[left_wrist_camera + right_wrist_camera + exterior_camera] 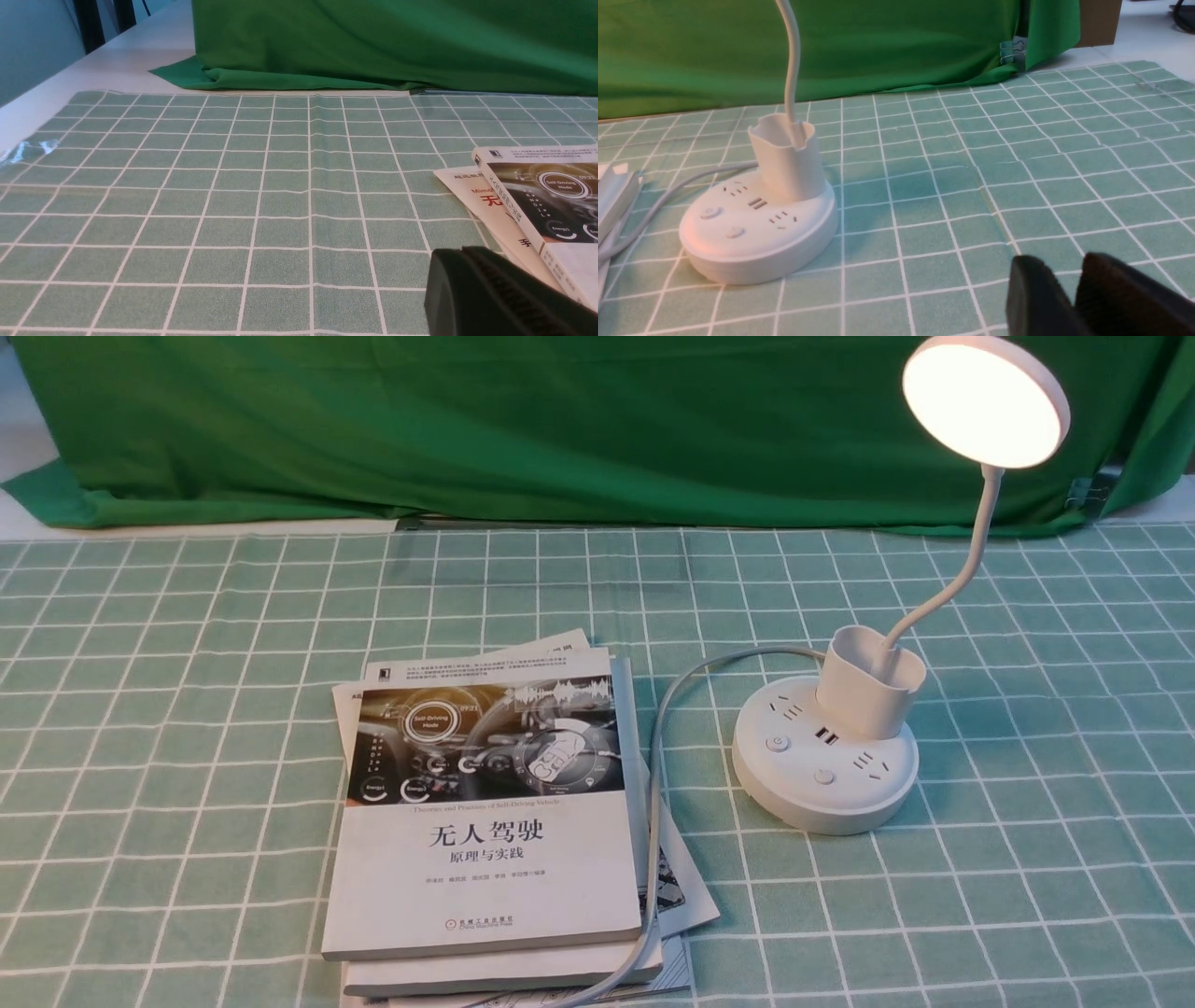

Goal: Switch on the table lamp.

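Observation:
The white table lamp stands right of centre; its flat disc head [985, 401] glows warm white. A thin gooseneck [971, 551] drops into the cup-shaped holder [870, 686] on the round puck base [826, 793], which carries two buttons [777, 743] [822, 777]. In the right wrist view the base [756, 233] sits well off to the side of my right gripper [1064, 270], whose black fingertips stand a narrow gap apart over bare cloth, holding nothing. My left gripper [462, 252] is shut and empty, close to the books. Neither arm appears in the front view.
A stack of books and booklets [485, 803] lies left of the lamp, with the lamp's white cord [656, 784] looping over its right edge. A green checked cloth [187, 709] covers the table, and a green curtain [467, 420] hangs behind.

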You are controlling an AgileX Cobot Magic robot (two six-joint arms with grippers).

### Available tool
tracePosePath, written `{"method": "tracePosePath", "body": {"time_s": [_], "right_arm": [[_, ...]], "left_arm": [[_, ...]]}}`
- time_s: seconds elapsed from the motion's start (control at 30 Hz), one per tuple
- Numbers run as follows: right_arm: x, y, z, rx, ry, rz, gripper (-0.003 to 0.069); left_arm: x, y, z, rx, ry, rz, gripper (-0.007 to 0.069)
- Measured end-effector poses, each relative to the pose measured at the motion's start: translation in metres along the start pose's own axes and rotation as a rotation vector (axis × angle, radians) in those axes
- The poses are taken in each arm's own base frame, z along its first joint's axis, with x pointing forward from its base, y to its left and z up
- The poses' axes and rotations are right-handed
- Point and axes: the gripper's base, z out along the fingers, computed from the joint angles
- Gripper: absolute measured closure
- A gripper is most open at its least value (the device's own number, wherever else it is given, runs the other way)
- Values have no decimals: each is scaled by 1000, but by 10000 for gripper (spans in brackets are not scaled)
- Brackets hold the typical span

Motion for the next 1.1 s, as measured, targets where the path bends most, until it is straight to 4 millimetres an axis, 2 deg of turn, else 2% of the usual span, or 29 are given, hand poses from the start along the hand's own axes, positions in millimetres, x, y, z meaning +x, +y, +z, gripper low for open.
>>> {"method": "tracePosePath", "body": {"time_s": [0.27, 1.1], "right_arm": [[0, 0, 0, 0, 1, 1, 424], [0, 0, 0, 0, 2, 1, 422]], "left_arm": [[0, 0, 0, 0, 0, 0, 603], [0, 0, 0, 0, 0, 0, 603]]}}
